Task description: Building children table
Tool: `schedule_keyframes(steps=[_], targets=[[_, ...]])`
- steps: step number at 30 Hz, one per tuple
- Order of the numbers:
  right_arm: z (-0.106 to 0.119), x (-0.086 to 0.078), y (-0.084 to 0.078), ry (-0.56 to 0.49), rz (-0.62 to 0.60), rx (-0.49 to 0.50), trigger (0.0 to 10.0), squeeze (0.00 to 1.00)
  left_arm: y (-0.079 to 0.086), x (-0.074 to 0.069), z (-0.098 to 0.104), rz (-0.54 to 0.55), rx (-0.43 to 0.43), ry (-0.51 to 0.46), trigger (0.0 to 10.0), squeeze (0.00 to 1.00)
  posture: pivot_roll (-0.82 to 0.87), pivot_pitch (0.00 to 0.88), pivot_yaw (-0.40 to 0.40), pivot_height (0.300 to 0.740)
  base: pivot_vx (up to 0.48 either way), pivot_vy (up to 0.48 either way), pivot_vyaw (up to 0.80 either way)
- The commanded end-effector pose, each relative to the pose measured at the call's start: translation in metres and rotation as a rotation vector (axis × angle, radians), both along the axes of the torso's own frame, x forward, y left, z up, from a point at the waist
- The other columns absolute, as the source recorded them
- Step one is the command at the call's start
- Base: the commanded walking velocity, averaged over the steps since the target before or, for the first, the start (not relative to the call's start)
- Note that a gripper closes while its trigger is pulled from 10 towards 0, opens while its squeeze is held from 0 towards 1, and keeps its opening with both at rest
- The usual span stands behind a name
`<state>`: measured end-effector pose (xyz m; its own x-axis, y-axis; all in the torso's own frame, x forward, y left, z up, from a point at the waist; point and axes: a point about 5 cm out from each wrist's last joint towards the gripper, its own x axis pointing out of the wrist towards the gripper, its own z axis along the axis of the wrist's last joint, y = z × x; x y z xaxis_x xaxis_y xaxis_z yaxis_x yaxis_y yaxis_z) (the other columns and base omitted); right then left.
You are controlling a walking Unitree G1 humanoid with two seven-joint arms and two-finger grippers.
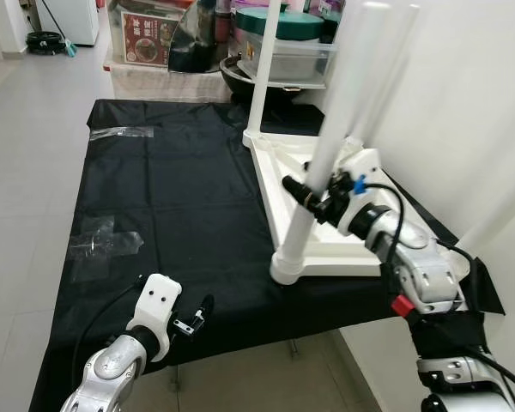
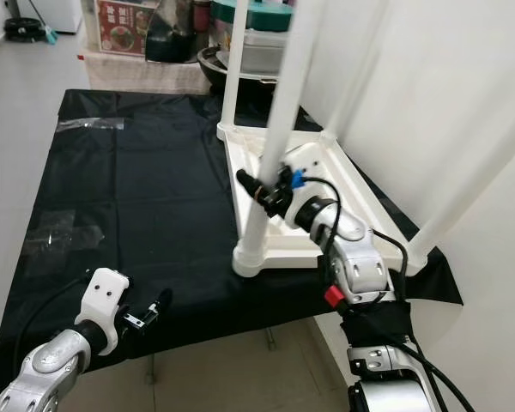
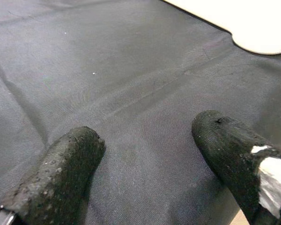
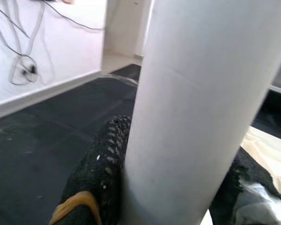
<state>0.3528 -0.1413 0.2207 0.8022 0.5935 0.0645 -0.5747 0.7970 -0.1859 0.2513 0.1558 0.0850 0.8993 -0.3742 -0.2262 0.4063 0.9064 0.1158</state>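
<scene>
Home: tiled floor (image 1: 34,94), stacked cookware (image 1: 283,39).

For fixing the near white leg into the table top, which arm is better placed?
Right. The right gripper is already shut around the near leg standing on the table top. The left gripper hangs open over the black cloth, away from it.
</scene>
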Motion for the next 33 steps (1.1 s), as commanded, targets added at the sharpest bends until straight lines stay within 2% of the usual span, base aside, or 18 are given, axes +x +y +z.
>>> schedule_keyframes(steps=[1,2,5,6,7,8,10,17,18,21,23,24,25,27,29,30,32,33], targets=[[-0.033,0.006,-0.007,0.106,-0.132,-0.169,0.0,0.0,-0.003,-0.001,-0.004,-0.004,0.001,0.02,10.0,0.0,0.06,0.0,-0.163,0.74,0.0,0.0,0.0],[-0.039,0.011,-0.012,0.151,-0.263,-0.138,0.0,0.0,-0.002,-0.001,-0.004,-0.003,0.002,0.02,10.0,0.0,0.06,0.0,-0.163,0.74,0.0,0.0,0.0],[-0.045,0.014,-0.017,0.204,-0.371,-0.091,0.0,0.0,-0.002,-0.002,-0.004,-0.001,0.004,0.021,10.0,0.0,0.06,0.0,-0.163,0.74,0.0,0.0,0.0],[-0.057,0.013,-0.032,0.235,-0.626,-0.028,0.0,0.0,-0.001,-0.001,-0.004,0.0,0.005,0.02,10.0,0.0,0.07,0.0,-0.166,0.74,0.0,0.0,0.0],[-0.057,0.013,-0.032,0.235,-0.626,-0.028,0.0,0.0,-0.001,-0.001,-0.004,0.0,0.005,0.02,10.0,0.0,0.07,0.0,-0.166,0.74,0.0,0.0,0.0],[-0.07,0.005,-0.044,0.267,-0.828,0.011,0.0,0.0,-0.001,-0.001,-0.003,0.002,0.004,0.018,10.0,0.0,0.07,0.0,-0.171,0.74,0.0,0.0,0.0],[-0.089,-0.01,-0.055,0.319,-1.062,0.039,0.0,0.0,-0.002,-0.001,-0.003,0.005,0.003,0.017,10.0,0.0,0.07,0.0,-0.17,0.74,0.0,0.0,0.0],[-0.096,-0.021,-0.054,0.341,-1.126,0.043,0.0,0.0,-0.002,-0.003,-0.005,0.005,0.006,0.023,10.0,0.0,0.06,0.0,-0.169,0.74,0.0,0.0,0.0],[-0.095,-0.019,-0.049,0.346,-1.102,0.041,10.0,0.0,-0.002,-0.002,-0.005,0.005,0.006,0.023,10.0,0.0,0.06,0.0,-0.171,0.74,0.0,0.0,0.0],[-0.092,-0.016,-0.043,0.353,-1.084,0.039,10.0,0.0,-0.003,-0.002,-0.005,0.007,0.006,0.023,10.0,0.0,0.06,0.0,-0.171,0.74,0.0,0.0,0.0],[-0.087,-0.01,-0.029,0.36,-0.983,0.072,10.0,0.0,-0.003,-0.001,-0.005,0.009,0.006,0.023,10.0,0.0,0.06,0.0,-0.168,0.74,0.0,0.0,0.0],[-0.087,-0.01,-0.029,0.36,-0.983,0.072,10.0,0.0,-0.003,-0.001,-0.005,0.009,0.006,0.023,10.0,0.0,0.06,0.0,-0.168,0.74,0.0,0.0,0.0],[-0.08,-0.008,-0.027,0.328,-0.956,0.132,10.0,1.0,-0.003,-0.001,-0.005,0.008,0.007,0.023,10.0,0.0,0.06,0.0,-0.169,0.74,0.0,0.0,0.0],[-0.061,-0.003,-0.029,0.236,-0.888,0.206,10.0,1.0,-0.001,-0.001,-0.005,0.012,0.011,0.025,10.0,0.0,0.06,0.0,-0.168,0.74,0.0,0.0,0.0],[-0.058,-0.001,-0.03,0.224,-0.873,0.203,10.0,1.0,0.0,-0.002,-0.005,0.014,0.012,0.025,10.0,0.0,0.06,0.0,-0.168,0.74,0.0,0.0,0.0],[-0.049,0.001,-0.032,0.167,-0.837,0.212,10.0,0.0,0.0,-0.002,-0.005,0.014,0.012,0.025,10.0,0.0,0.06,0.0,-0.168,0.74,0.0,0.0,0.0],[-0.043,0.002,-0.033,0.129,-0.816,0.218,10.0,0.0,0.0,-0.002,-0.005,0.015,0.012,0.025,10.0,0.0,0.06,0.0,-0.168,0.74,0.0,0.0,0.0],[-0.027,0.005,-0.031,0.069,-0.645,0.283,10.0,0.0,0.0,-0.002,-0.006,0.014,0.013,0.026,10.0,0.0,0.06,0.0,-0.163,0.74,0.0,0.0,0.0]])
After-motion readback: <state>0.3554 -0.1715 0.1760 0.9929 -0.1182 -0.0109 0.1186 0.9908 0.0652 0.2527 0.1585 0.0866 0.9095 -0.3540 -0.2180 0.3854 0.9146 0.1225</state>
